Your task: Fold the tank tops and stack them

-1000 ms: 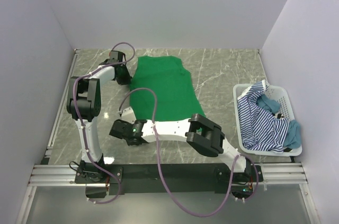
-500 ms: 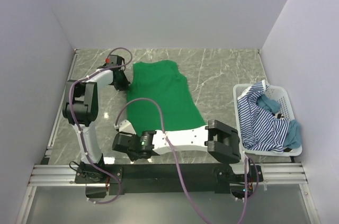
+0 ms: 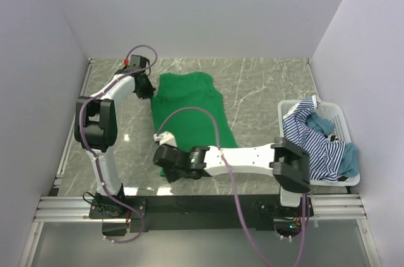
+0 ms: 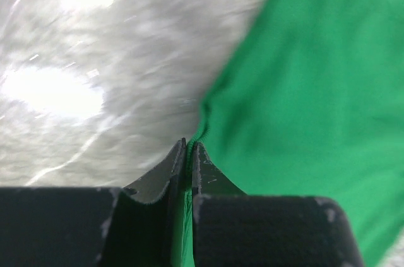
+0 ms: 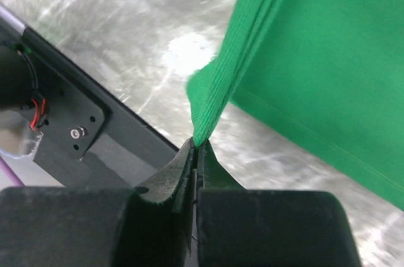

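1. Your left tool [image 4: 188, 147] is clenched on an edge of the green tank top [image 3: 192, 112]. The cloth comes out between its two fingers and spreads in front of it and to its right.
2. To the left of this tool you see only the marbled desk [image 3: 265, 90].
3. Your right tool [image 5: 196, 144] is also clenched on the green tank top. It pinches a folded corner, which rises from the tips as a narrow ridge.
4. Ahead and to the right of the right tool, the rest of the green cloth lies flat on the desk. To its left is a dark metal plate [image 5: 69, 128] with a screw and red wires.
5. Seen from above, both tools hold the same long side of the garment, one at each end, and the cloth lies between them.
6. The striped tank top [image 3: 309, 144] and the teal tank top [image 3: 350, 161] are in the white basket [image 3: 341, 127], well apart from both tools, far to the right of the right one. The striped one hangs over the rim.
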